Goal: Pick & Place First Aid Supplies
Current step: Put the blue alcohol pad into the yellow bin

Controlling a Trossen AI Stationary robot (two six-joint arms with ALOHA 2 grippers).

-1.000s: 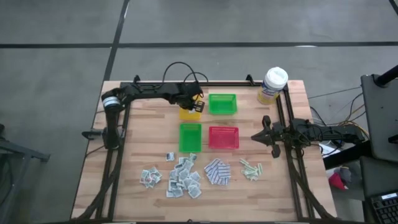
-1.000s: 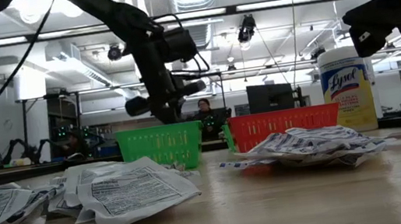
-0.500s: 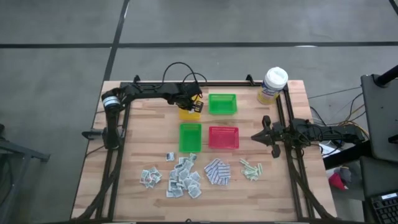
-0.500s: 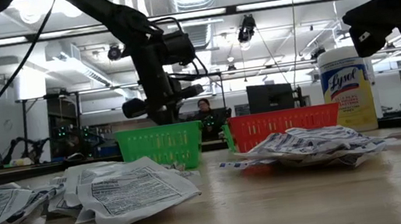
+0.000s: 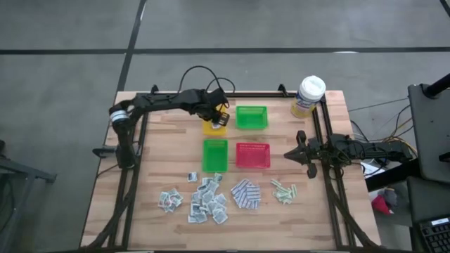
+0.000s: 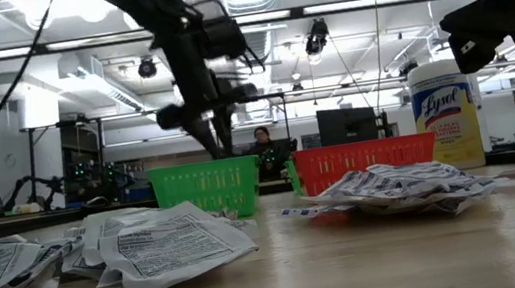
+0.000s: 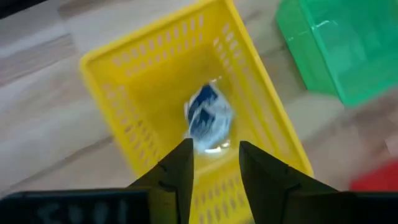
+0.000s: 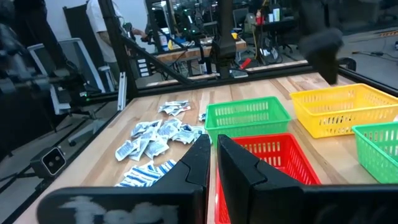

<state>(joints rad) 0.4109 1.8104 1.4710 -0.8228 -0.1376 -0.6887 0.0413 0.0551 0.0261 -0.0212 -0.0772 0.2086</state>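
A: Where is the left tool right now?

B: Over the yellow tray, upper middle of the high view. Its fingers stand apart with nothing between them. A blue-and-white pad lies on the tray floor just beyond the fingertips.

A: And the right tool?

B: Waiting at the right edge of the counter, fingers nearly together, holding nothing.

A: The rest of the supplies?

B: Loose along the lower part of the high view: white-grey sachets lower centre-left, more blue-and-white pads beside them, pale green strips further right. One green tray and the red tray sit between them and the yellow one.

A: How will those packets handle?

B: My guess is very light, thin and floppy, with slick wrappers. They overlap, so a pinch could lift two. I'd take one at an exposed edge or corner lying free of its neighbours, closing gently; crushing seems no great risk, slipping does.
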